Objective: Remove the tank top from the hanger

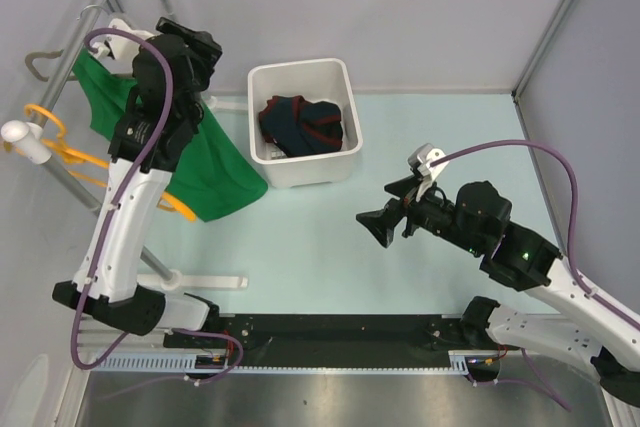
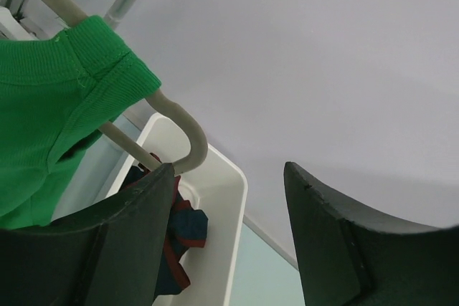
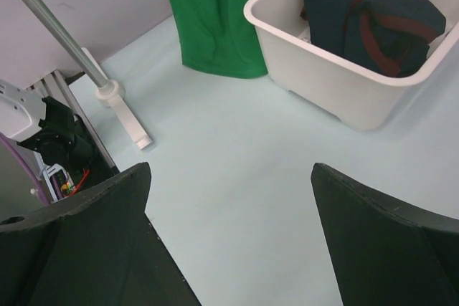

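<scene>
The bright green tank top [image 1: 215,167] hangs at the left, draped down to the table. In the left wrist view its strap [image 2: 93,55] sits on the grey-beige hanger [image 2: 179,116], whose curved end sticks out bare past the strap. My left gripper [image 1: 205,55] is raised beside the top's shoulder; it is open [image 2: 228,166], with its left fingertip [image 2: 161,177] right by the hanger's end and nothing between the jaws. My right gripper [image 1: 375,227] hovers open and empty [image 3: 231,168] over the table middle. In the top view the hanger is mostly hidden by my arm and the cloth.
A white bin [image 1: 300,69] holding a dark navy garment with red stripes [image 1: 300,122] stands right of the tank top. An orange hanger [image 1: 50,132] hangs on the rack at far left. The rack's pole foot [image 1: 170,277] stands near my left base.
</scene>
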You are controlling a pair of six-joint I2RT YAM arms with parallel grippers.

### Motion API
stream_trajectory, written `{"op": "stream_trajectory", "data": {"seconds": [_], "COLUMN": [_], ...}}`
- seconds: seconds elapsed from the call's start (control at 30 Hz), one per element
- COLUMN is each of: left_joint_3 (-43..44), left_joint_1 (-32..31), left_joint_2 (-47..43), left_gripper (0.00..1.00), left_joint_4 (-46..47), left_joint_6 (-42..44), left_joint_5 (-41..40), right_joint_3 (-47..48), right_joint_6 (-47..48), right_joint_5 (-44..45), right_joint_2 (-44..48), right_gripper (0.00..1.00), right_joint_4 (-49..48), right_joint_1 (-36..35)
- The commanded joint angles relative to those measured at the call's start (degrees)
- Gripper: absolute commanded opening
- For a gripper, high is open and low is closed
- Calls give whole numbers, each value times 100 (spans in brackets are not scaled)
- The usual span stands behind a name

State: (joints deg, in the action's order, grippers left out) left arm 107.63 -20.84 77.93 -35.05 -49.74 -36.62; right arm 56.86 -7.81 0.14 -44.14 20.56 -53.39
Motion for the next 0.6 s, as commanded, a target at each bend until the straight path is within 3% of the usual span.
{"op": "stream_trajectory", "data": {"seconds": [0.0, 0.57], "left_joint_3": [-5, -68], "left_joint_1": [80, 361], "left_joint_2": [56, 468], "left_gripper": [68, 66], "left_joint_4": [86, 595], "left_joint_6": [-325, -362], "left_joint_5": [-363, -442], "right_joint_3": [-149, -158], "right_joint_6": [-71, 43], "right_joint_5": [-181, -313], "right_joint_2": [195, 309], "right_gripper": [100, 100], "right_joint_4": [-122, -69], "right_joint_1": [91, 425]}}
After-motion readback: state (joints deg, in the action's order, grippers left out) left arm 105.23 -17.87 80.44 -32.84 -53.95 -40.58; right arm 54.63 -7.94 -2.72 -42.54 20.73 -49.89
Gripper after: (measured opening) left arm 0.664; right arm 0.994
